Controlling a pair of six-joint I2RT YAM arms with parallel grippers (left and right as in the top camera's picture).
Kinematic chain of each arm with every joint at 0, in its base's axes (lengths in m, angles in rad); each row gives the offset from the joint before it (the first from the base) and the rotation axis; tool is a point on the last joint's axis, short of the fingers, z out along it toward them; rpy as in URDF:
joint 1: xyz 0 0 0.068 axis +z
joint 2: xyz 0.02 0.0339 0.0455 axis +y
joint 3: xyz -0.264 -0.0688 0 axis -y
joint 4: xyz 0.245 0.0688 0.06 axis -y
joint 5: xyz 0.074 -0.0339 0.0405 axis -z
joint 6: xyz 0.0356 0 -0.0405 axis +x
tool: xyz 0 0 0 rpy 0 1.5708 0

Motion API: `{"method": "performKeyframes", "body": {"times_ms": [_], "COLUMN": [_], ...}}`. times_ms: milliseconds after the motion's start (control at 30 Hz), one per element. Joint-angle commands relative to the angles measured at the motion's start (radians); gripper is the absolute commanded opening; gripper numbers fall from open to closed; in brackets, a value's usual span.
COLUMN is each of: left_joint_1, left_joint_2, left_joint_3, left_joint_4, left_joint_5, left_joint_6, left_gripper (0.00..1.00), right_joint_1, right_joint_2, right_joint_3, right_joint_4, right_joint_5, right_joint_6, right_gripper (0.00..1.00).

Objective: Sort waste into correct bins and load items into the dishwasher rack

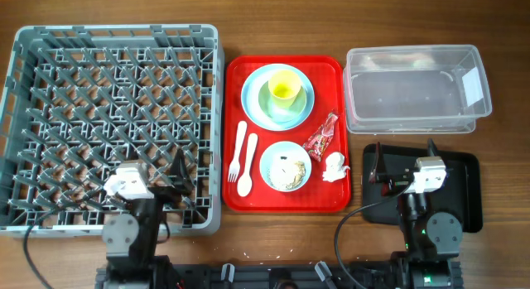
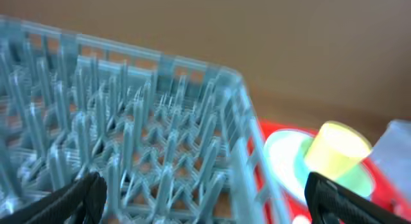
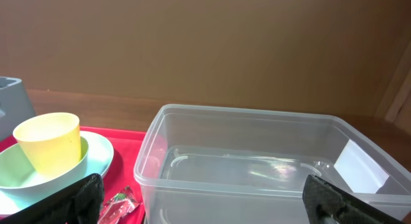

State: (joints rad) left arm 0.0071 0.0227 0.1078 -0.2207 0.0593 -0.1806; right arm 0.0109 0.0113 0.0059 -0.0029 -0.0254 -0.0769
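Observation:
The grey dishwasher rack (image 1: 112, 127) fills the left side, and my open left gripper (image 1: 170, 180) hovers over its near right corner, holding nothing. On the red tray (image 1: 331, 74) a yellow cup (image 1: 283, 88) stands in a pale green bowl (image 1: 267, 97) on a light blue plate (image 1: 252, 107). Nearer lie a white fork (image 1: 238, 150), a spoon (image 1: 247, 166), a small blue bowl with food scraps (image 1: 286, 166), a red wrapper (image 1: 321, 138) and a tissue (image 1: 334, 166). My right gripper (image 1: 402, 155) is open and empty between the clear tub (image 1: 414, 89) and the black tray (image 1: 460, 190).
The left wrist view is blurred, with rack pegs (image 2: 128, 140) ahead and the cup (image 2: 337, 147) to the right. In the right wrist view the tub (image 3: 257, 166) stands straight ahead, with the wrapper (image 3: 119, 203) low on the left.

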Motion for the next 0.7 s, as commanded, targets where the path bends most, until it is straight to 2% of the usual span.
{"method": "performKeyframes", "body": {"times_ms": [0,67,167,233,300,333,367,400,500,667], "left_joint_1": [-0.005,-0.005,-0.005,-0.005,-0.005,-0.006,-0.019,-0.053,-0.146,-0.411], "left_joint_2": [0.113,0.328,0.763,0.937,1.062,1.112,1.153,1.203,1.266,1.322], "left_joint_3": [0.325,0.639,1.159,1.34,1.418,1.411,1.4,1.378,1.329,1.198], "left_joint_4": [-0.189,-0.439,-0.908,-1.038,-1.117,-1.147,-1.177,-1.178,-1.141,-0.967], "left_joint_5": [0.039,0.131,0.222,0.242,0.323,0.422,0.446,0.445,0.43,0.158], "left_joint_6": [-0.013,-0.013,-0.013,-0.014,-0.013,-0.013,-0.014,-0.014,-0.065,-0.259], "left_gripper": [1.0,1.0,1.0,1.0,1.0,0.85,0.43,0.14,0.07,0.07], "right_joint_1": [0.004,0.004,0.004,0.004,0.004,0.004,0.004,0.004,0.004,0.004], "right_joint_2": [-0.002,-0.002,-0.002,-0.002,-0.002,-0.002,-0.002,-0.002,-0.002,-0.002], "right_joint_3": [-0.001,-0.001,-0.001,-0.001,-0.001,-0.001,-0.001,-0.001,-0.001,-0.001], "right_joint_4": [0.005,0.005,0.005,0.005,0.005,0.005,0.005,0.005,0.005,0.005], "right_joint_5": [-0.012,-0.013,-0.012,-0.012,-0.012,-0.012,-0.013,-0.013,-0.013,-0.013], "right_joint_6": [-0.002,-0.002,-0.002,-0.001,-0.001,-0.002,-0.002,-0.002,-0.002,-0.002], "right_gripper": [1.0,1.0,1.0,1.0,1.0,1.0,1.0,0.99,1.0,1.0]}}
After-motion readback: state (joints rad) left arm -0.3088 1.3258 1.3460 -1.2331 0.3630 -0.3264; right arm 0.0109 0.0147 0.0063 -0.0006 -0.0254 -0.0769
